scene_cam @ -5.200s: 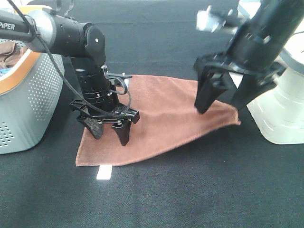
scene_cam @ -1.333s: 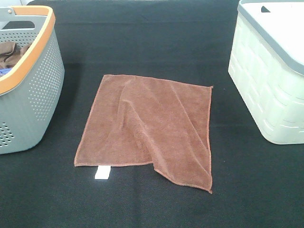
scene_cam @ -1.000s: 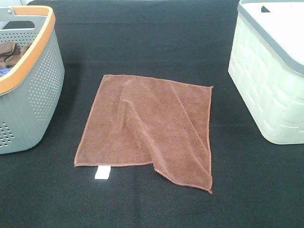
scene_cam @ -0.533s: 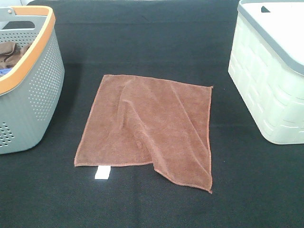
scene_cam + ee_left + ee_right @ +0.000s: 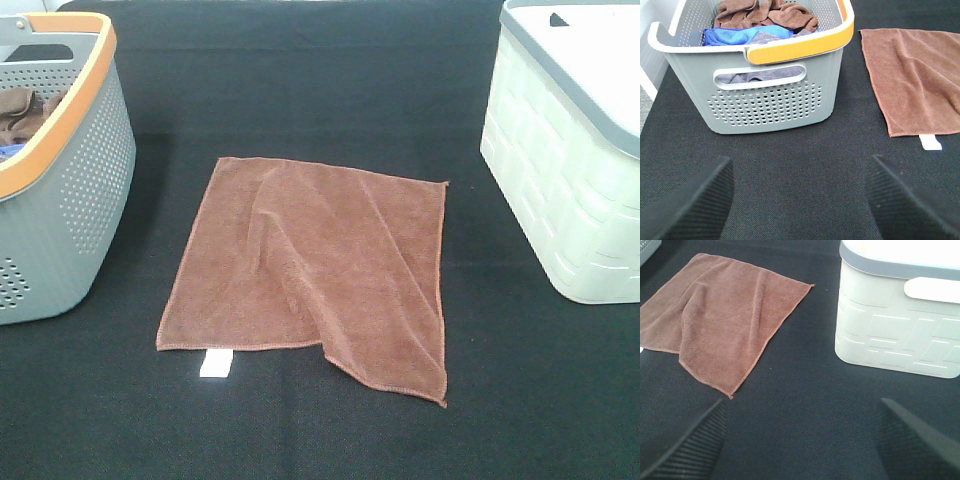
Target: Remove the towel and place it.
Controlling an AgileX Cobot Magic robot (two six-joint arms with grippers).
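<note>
The reddish-brown towel [image 5: 310,265] lies spread flat on the black table, with a soft ridge down its middle and a small white tag [image 5: 215,363] at its near left edge. It also shows in the left wrist view [image 5: 917,75] and the right wrist view [image 5: 722,320]. Neither arm is in the exterior high view. My left gripper [image 5: 800,200] is open and empty over bare table, in front of the grey basket. My right gripper [image 5: 800,440] is open and empty over bare table, between the towel and the cream basket.
A grey perforated basket with an orange rim [image 5: 60,170] stands at the left, holding bunched brown and blue cloths [image 5: 765,22]. A cream basket with a grey rim [image 5: 570,150] stands at the right, also in the right wrist view [image 5: 900,325].
About five seconds ago both grippers stood over the towel; since then they have withdrawn out of the exterior view. Over the last second nothing has moved.
</note>
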